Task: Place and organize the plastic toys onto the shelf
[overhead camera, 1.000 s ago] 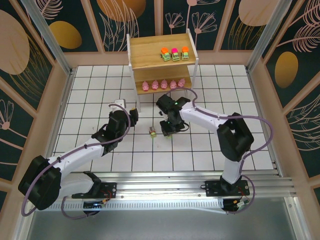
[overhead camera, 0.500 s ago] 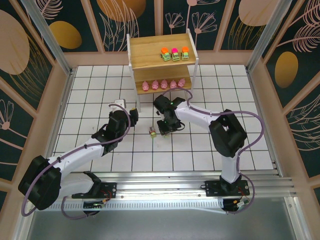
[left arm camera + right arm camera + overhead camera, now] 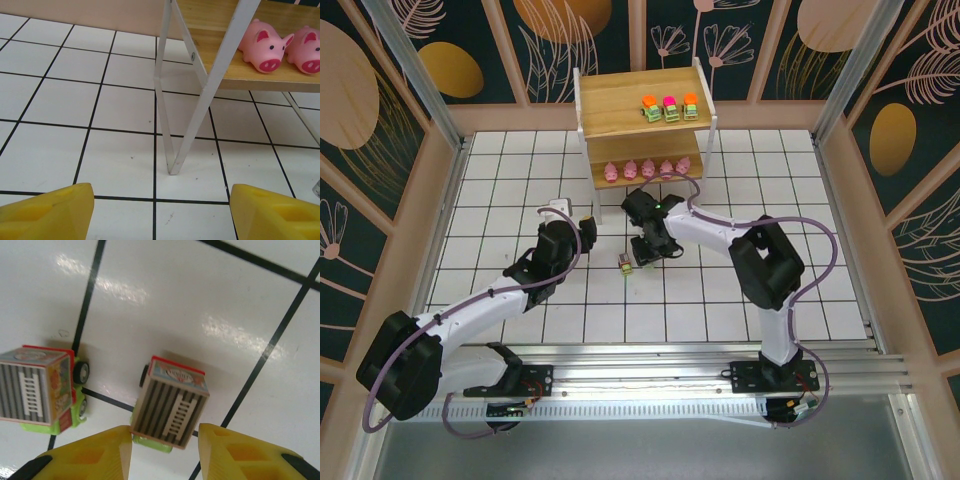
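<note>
Beneath the right jaws, on the tiled table (image 3: 200, 300), a striped-top toy truck (image 3: 170, 407) is sitting beside its twin (image 3: 35, 390), probably light, rigid and slippery. Those jaws are standing slightly apart, gripping nothing; I would be pinching its flat sides. Left jaws are gaping empty near the shelf (image 3: 235, 80).

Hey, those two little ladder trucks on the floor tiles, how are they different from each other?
The left truck lies off to the side of the right gripper, while the middle truck sits right at the gap between its yellow fingers. The left truck shows its side and wheels; the middle truck shows mostly its roof. Both have grey striped roofs with a white ladder, red trim and green bases.
</note>
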Controlling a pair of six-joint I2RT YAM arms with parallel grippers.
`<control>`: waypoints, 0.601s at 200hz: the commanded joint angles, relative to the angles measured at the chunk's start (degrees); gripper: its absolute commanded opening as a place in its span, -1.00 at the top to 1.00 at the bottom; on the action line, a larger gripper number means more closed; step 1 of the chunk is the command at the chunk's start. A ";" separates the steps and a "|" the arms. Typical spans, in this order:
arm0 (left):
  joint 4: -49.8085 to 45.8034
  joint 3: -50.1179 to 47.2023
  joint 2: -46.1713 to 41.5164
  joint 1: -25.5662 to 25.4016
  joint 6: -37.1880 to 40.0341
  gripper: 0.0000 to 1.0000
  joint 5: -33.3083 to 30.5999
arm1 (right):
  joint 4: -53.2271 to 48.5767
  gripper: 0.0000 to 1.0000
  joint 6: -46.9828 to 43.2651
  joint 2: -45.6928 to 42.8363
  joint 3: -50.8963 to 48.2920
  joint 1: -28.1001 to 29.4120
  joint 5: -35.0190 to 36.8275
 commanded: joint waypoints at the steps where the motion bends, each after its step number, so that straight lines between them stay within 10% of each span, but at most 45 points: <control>1: 0.02 1.35 0.00 0.31 0.20 -0.45 0.32 | 0.34 0.20 1.57 -0.28 1.85 0.67 2.76; 120: 0.27 1.51 0.91 0.30 -0.15 -0.45 0.78 | 9.23 0.09 14.90 -5.46 -6.51 4.40 13.83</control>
